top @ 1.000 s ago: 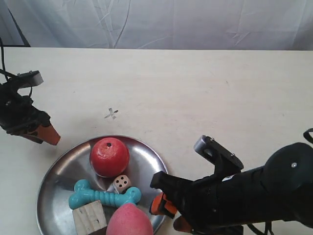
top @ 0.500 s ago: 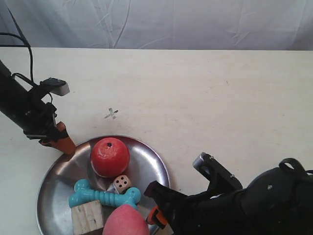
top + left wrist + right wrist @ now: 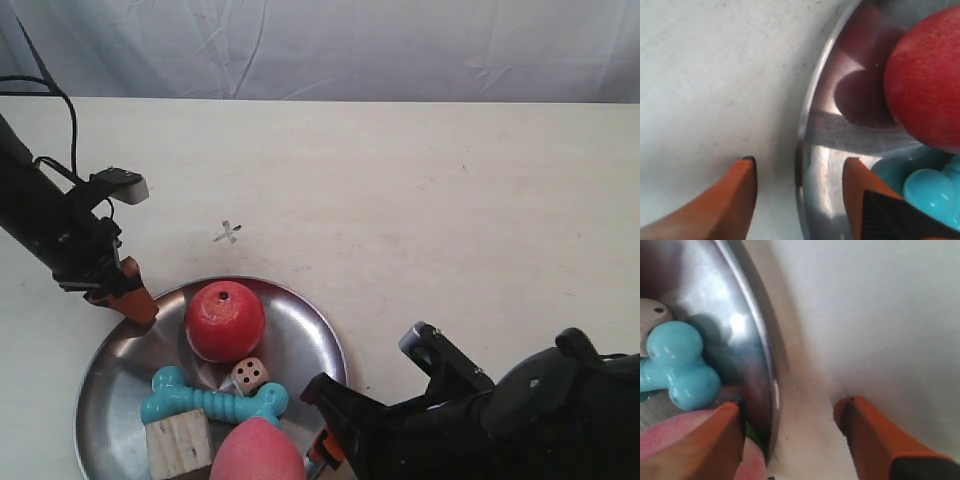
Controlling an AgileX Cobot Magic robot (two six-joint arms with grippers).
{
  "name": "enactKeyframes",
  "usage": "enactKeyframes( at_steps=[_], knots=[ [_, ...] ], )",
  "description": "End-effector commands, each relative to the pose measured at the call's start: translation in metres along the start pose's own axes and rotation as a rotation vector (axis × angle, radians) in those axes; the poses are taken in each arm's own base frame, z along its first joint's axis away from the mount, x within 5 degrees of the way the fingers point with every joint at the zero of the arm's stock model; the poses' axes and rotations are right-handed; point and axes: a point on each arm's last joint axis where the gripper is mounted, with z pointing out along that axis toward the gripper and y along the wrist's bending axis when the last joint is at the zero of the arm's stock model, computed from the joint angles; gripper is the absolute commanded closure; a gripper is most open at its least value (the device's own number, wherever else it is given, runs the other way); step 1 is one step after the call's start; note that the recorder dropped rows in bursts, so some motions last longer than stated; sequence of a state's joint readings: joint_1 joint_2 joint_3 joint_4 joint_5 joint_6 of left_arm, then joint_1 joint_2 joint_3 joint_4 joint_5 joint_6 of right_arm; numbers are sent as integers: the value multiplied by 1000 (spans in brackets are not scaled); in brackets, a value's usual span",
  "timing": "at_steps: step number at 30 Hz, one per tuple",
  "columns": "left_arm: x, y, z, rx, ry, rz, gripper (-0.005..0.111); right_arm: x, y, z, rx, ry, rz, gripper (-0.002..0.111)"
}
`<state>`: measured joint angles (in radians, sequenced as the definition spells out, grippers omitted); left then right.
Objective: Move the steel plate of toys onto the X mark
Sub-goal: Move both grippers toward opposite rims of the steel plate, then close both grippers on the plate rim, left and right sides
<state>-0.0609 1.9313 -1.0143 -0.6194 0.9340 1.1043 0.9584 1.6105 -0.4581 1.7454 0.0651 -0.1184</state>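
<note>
Evidently the left claw (image 3: 799, 192) and right claw (image 3: 790, 432) gaped, each straddling the rim of the steel plate (image 3: 115, 360). Good form meant pinching together, then lifting level toward the X mark (image 3: 228, 233).

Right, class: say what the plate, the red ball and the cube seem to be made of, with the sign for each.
Steel plate: polished metal, apparently; shiny, mirror-like reflections. Red ball: matte, probably rubber or plastic; soft highlight, moulded hole. Cube: pale bare wood, seemingly; grain lines show.

From above the near edge, the exterior camera looks steeply down over the bench (image 3: 430, 190). Both wrist cameras look closely at opposite rims of the steel plate (image 3: 112, 372), which all views share.
</note>
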Motion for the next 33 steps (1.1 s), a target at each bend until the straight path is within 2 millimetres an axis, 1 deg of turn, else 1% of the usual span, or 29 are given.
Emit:
enactKeyframes(
  at_steps=[1,9,16,23,25,27,28,30,33],
  knots=[
    [-2,0,4,27,-7,-29,56,-4,-2,5,25,-43,-4,50],
    [0,4,13,53,8,-52,56,-6,13,12,9,-64,-14,50],
    [0,4,15,63,6,-63,56,-7,16,22,31,-79,-13,50],
    [0,4,15,61,4,-64,56,-9,22,25,25,-103,-22,51],
    [0,4,15,61,4,-64,56,-12,22,25,28,-127,-22,54],
    [0,4,15,62,2,-67,57,-13,22,25,29,-141,-22,61],
    [-1,3,16,63,6,-79,59,-13,22,25,30,-147,-22,65],
    [-4,-1,19,59,11,-107,66,-14,22,25,31,-151,-23,76],
    [-9,-10,25,61,31,-80,79,-15,21,24,32,-167,-23,95]
  ],
)
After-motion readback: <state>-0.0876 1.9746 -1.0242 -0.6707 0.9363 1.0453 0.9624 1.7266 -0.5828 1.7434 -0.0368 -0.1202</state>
